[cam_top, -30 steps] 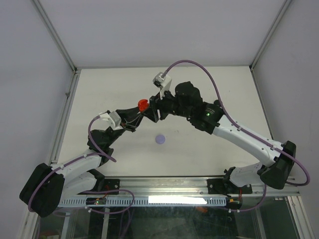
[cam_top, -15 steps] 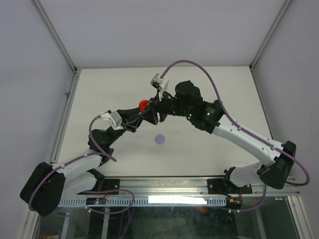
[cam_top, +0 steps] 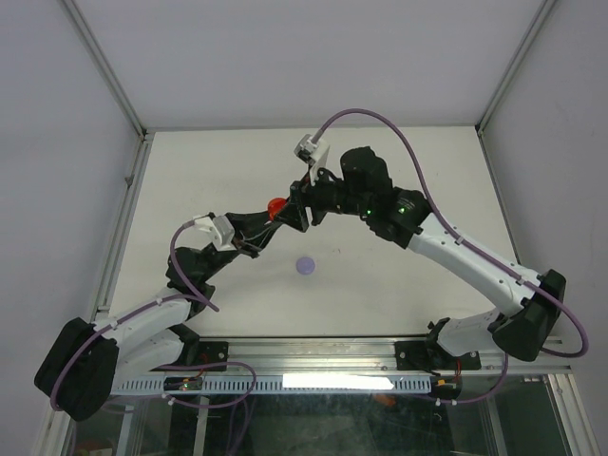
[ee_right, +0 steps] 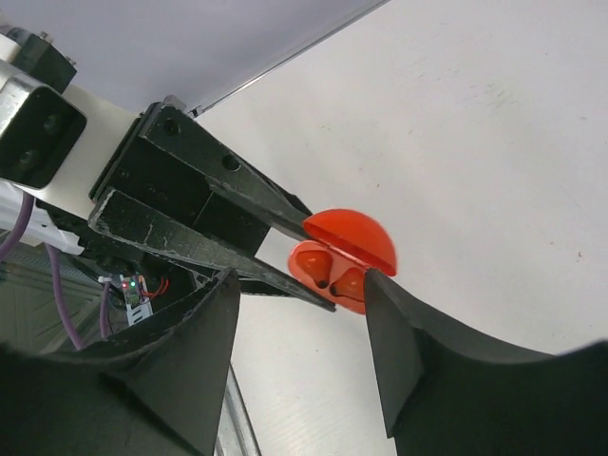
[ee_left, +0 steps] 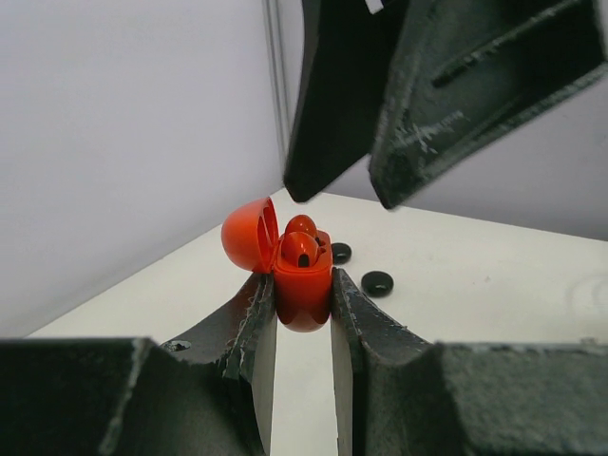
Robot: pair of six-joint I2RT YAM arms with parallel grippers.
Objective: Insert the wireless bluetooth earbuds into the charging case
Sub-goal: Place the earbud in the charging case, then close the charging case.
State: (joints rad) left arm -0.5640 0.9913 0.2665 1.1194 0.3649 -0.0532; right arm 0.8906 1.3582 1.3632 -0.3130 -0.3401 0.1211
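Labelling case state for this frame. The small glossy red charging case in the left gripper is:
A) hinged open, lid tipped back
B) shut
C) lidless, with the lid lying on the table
A: in the left wrist view the red charging case, clamped in the left gripper, has its domed lid swung back on the hinge, with red earbuds showing inside.

Left end effector (cam_top: 271, 213) holds red case (cam_top: 276, 205); right end effector (cam_top: 297, 201) adjacent; lilac disc (cam_top: 305, 266) apart.
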